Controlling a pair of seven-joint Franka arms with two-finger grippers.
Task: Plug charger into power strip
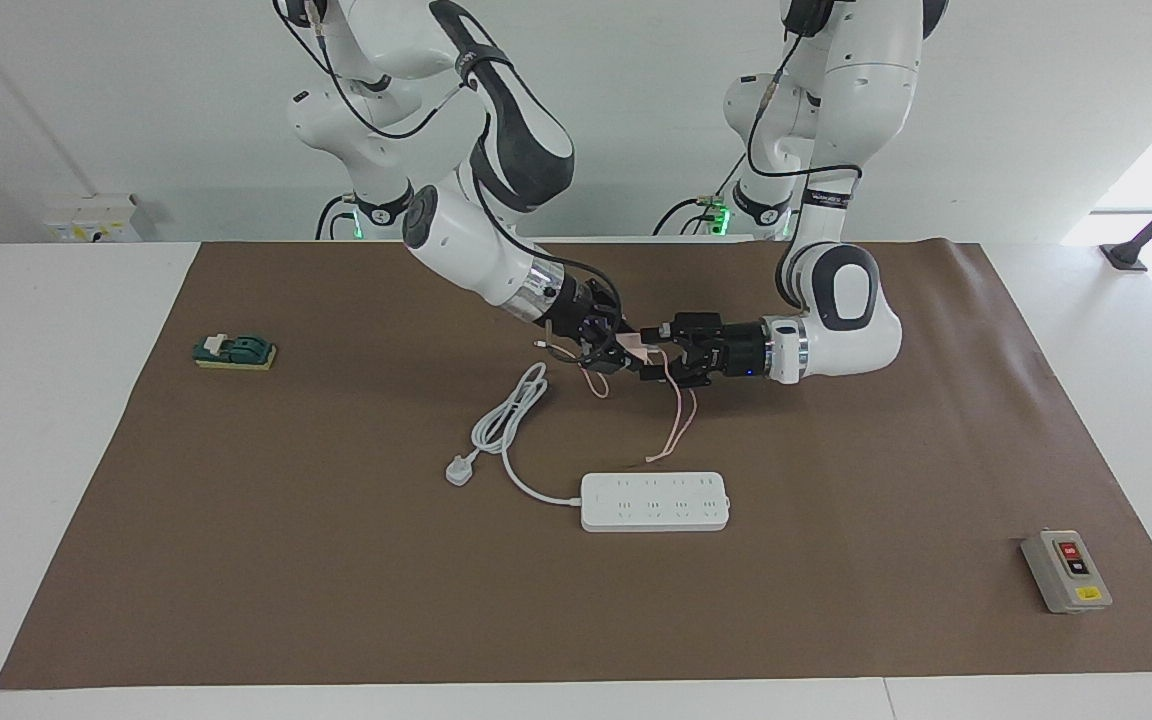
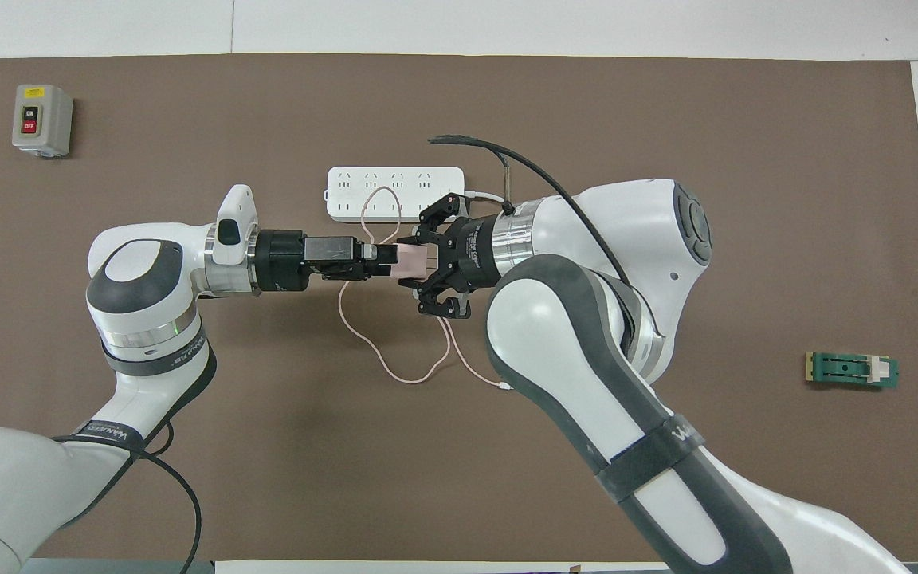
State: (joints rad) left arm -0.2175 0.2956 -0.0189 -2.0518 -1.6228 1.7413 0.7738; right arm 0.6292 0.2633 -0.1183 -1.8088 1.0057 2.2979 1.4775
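Note:
The pale pink charger [image 1: 634, 346] [image 2: 411, 261] hangs in the air over the mat's middle, closer to the robots than the power strip [image 1: 654, 502] [image 2: 395, 194]. My right gripper [image 1: 621, 352] [image 2: 421, 263] is shut on it, outer links splayed. From the other end my left gripper [image 1: 648, 352] [image 2: 390, 261] meets it, open, with one finger above and one below the charger's end. The thin pink cable [image 1: 676, 420] [image 2: 395, 367] droops in loops to the mat. The power strip lies flat, sockets up, with nothing plugged in.
The strip's thick white cord [image 1: 511, 420] coils to a white three-pin plug [image 1: 458, 470] beside it. A grey switch box [image 1: 1066, 570] [image 2: 42, 119] sits at the left arm's end, farther out. A green block [image 1: 234, 352] [image 2: 852, 369] lies at the right arm's end.

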